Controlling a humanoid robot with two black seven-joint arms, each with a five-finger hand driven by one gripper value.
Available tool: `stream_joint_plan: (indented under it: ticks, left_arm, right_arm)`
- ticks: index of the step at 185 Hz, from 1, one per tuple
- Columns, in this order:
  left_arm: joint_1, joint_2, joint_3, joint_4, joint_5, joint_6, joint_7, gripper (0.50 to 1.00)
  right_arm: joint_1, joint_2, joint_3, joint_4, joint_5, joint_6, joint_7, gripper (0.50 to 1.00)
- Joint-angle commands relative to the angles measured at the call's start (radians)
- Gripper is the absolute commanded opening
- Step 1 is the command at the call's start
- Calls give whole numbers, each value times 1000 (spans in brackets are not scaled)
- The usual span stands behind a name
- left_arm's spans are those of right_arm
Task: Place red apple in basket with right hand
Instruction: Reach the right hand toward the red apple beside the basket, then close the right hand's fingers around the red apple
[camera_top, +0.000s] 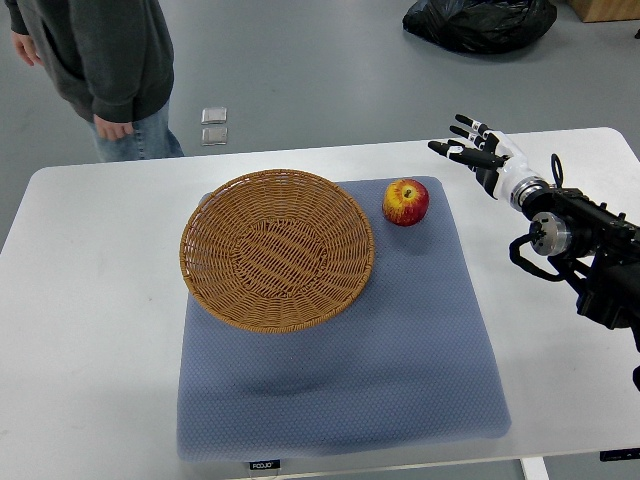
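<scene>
Right hand (478, 150) above worktop (90, 300), fingers (462, 131) spread, empty, touching nothing. Red apple (406, 202) on blue mat (400, 350), left of fingers, well apart, just beside wicker basket (200, 262) rim.

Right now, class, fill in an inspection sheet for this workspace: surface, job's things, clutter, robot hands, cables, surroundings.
Surface: white table with a blue-grey mat.
Job's things: red apple on the mat, right of the wicker basket, which holds nothing.
Clutter: nothing seen.
Robot hands: right robot hand open, apart from the apple; left not in view.
Cables: black cable at the right wrist.
Surroundings: person, black bag on the floor.
</scene>
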Motion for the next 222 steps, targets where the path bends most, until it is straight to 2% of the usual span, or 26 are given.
stream_joint_plan:
  ticks: [1, 28, 46, 90, 119, 120, 130, 169, 174, 208, 222]
  left_arm:
    - [0, 0, 0, 0, 0, 0, 0, 1000]
    - [0, 0, 0, 0, 0, 0, 0, 1000]
    - [0, 0, 0, 0, 0, 0, 0, 1000]
    - [0, 0, 2, 0, 0, 0, 0, 1000]
    - [0, 0, 2, 0, 0, 0, 0, 1000]
    - [0, 0, 2, 0, 0, 0, 0, 1000]
    - [0, 0, 2, 0, 0, 0, 0, 1000]
    - [0, 0, 3, 0, 0, 0, 2, 1000]
    - [0, 0, 3, 0, 0, 0, 0, 1000]
    - [0, 0, 3, 0, 0, 0, 0, 1000]
    - [0, 0, 5, 0, 0, 0, 2, 1000]
  right_arm:
    - [2, 0, 0, 1, -43, 3, 0, 917]
    - [2, 0, -1, 1, -94, 4, 0, 917]
    - [-1, 0, -1, 1, -164, 49, 0, 917]
    - [0, 0, -12, 4, -278, 89, 1, 917]
    - [3, -2, -39, 11, -338, 115, 29, 917]
    - [5, -5, -53, 12, -360, 133, 37, 917]
    - [6, -15, -59, 12, -381, 145, 44, 917]
    - [28, -29, -69, 18, -443, 184, 58, 917]
    - [36, -41, -82, 20, -486, 207, 66, 917]
    - [60, -52, -110, 20, -549, 213, 92, 917]
    - [94, -60, -161, 20, -626, 213, 126, 917]
